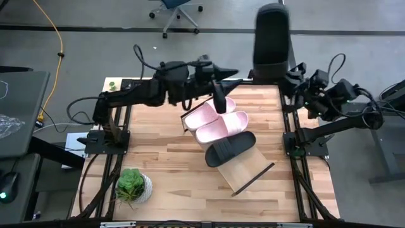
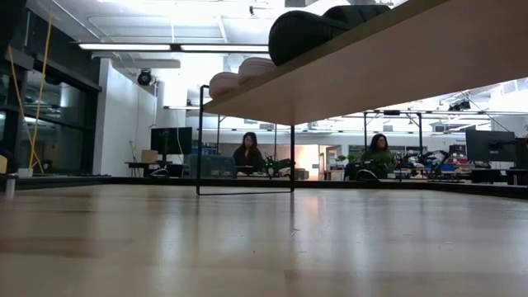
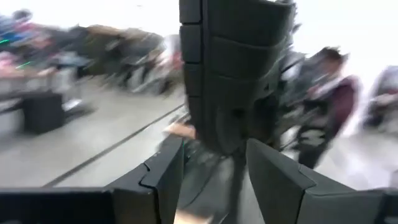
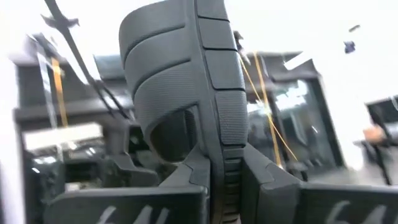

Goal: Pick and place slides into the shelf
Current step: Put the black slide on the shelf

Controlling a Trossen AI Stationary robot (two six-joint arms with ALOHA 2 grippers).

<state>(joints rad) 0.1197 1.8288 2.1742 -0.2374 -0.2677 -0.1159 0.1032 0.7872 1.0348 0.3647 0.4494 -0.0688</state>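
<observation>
**Item:** black slide [image 4: 186, 93], the last one off the shelf [image 1: 250, 171]. It is held upright in the air above the table's far edge.

**Holder:** right gripper [image 4: 224, 180], pinched narrow on the sole's edge. The left gripper [image 3: 214, 149] stands part open at the slide's lower end; we cannot tell whether it touches.

**Handling, as we judge it:** light foam, a stiff ribbed sole and a flexible strap. It is not fragile, and the matte skin should grip well. We would take it by the sole's rim or through the strap.

**Already stowed:** two pink slides [image 1: 215, 120] and one black slide [image 1: 229, 149], side by side on the shelf.

**Surface:** wooden table [image 1: 164, 158], smooth, with a potted plant [image 1: 133, 185] at the near-left corner.

**Room:** open lab with desks and seated people [image 2: 247, 157] well behind.
</observation>
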